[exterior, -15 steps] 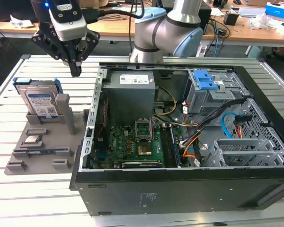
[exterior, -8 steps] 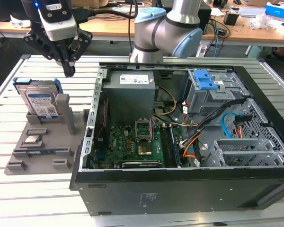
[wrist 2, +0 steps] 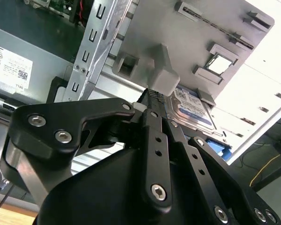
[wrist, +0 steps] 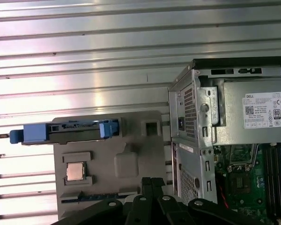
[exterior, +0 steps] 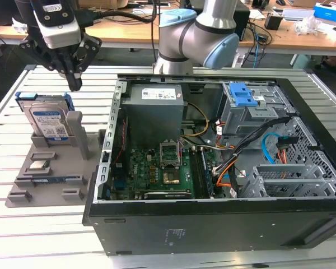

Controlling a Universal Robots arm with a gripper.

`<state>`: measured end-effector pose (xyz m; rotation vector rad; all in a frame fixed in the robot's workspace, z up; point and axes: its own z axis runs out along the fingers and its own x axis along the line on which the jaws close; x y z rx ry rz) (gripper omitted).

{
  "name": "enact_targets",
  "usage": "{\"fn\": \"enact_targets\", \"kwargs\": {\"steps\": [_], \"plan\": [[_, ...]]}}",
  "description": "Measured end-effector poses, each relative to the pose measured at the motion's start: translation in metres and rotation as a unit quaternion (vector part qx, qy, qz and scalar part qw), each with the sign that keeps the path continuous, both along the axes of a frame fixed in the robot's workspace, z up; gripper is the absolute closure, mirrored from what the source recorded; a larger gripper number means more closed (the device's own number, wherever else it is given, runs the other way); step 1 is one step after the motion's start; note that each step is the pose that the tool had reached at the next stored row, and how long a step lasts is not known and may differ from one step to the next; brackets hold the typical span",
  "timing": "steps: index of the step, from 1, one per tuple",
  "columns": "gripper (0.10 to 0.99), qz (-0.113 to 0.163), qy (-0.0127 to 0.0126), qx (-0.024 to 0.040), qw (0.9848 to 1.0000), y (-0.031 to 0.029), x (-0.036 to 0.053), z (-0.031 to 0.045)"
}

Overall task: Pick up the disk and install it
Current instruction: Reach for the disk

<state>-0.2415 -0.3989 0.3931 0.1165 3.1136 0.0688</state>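
Observation:
The disk (exterior: 47,121) is a silver drive with a white-and-blue label in a blue bracket. It stands on edge at the back of a grey holder (exterior: 85,179), on the exterior view's left. My gripper (exterior: 74,84) hangs just above the disk's upper corner and the holder's grey post (exterior: 75,126), clear of both. Its fingers are shut with nothing between them. In the first wrist view the disk (wrist: 65,131) shows edge-on beyond the gripper (wrist: 152,180). In the second wrist view the gripper (wrist 2: 153,95) points at the post, with the disk (wrist 2: 195,107) behind it.
The open computer case (exterior: 109,140) lies beside the holder, with its motherboard (exterior: 157,168), power supply (exterior: 157,101) and a drive cage with a blue latch (exterior: 243,95). A small square chip (exterior: 39,165) and a thin dark memory stick (exterior: 50,180) rest in the holder. The table is slatted metal (exterior: 33,235).

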Motion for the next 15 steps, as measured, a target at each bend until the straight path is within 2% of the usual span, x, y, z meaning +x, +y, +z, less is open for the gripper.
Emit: {"fn": "enact_targets", "kwargs": {"steps": [15], "plan": [[0.984, 0.0, 0.0, 0.0, 1.0, 0.0, -0.0303, -0.0002]]}}
